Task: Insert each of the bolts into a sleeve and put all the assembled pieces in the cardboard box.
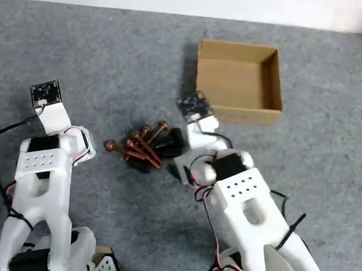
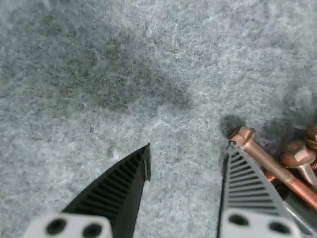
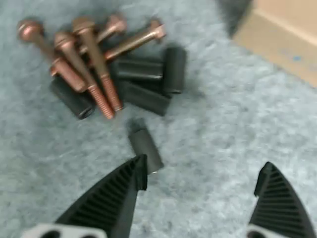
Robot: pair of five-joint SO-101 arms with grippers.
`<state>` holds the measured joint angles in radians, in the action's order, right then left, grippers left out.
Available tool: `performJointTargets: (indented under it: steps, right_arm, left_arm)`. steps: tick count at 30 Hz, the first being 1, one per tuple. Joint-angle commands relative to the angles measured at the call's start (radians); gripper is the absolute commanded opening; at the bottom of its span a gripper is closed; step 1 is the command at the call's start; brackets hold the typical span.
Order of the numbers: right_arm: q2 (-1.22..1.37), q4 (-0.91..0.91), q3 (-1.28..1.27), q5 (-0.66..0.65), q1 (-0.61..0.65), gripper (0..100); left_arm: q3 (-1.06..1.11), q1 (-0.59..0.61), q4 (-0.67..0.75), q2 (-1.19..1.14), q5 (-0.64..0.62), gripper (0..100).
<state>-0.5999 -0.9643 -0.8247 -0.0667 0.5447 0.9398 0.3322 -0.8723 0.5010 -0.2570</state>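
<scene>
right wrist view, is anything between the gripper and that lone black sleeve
Nothing visible is. The open right gripper hangs over bare carpet, with the lone sleeve right by one fingertip, apart from the pile of bolts and sleeves.

**Heaped bolts [image 1: 145,144] and sleeves [image 3: 144,98], cardboard box [image 1: 250,115] apart**

The copper-coloured bolts lie crisscrossed in a loose heap over the short black sleeves. One lone sleeve [image 3: 145,144] lies just beside the heap. The open-topped cardboard box stands upright nearby, not touching them.
</scene>
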Motion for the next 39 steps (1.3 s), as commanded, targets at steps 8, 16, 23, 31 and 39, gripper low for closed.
performJointTargets:
  steps: [8,16,23,31,39]
  right_arm:
    - [0.214,-0.001,-0.010,-0.232,0.168,32.7]
    - [0.433,0.048,0.105,-0.296,0.148,32.7]
    - [0.618,0.074,0.166,-0.287,0.142,32.5]
    - [0.811,0.073,0.317,-0.293,0.045,32.5]
    - [0.865,0.047,0.372,-0.293,0.010,17.8]
  left_arm:
    - [-0.024,-0.007,0.017,0.018,0.031,23]
    - [-0.024,-0.007,0.017,0.018,0.035,23]
    - [-0.024,-0.007,0.015,0.019,0.035,23]
    - [-0.025,-0.007,0.017,0.022,0.035,23]
    - [-0.024,-0.004,0.017,0.025,0.035,23]
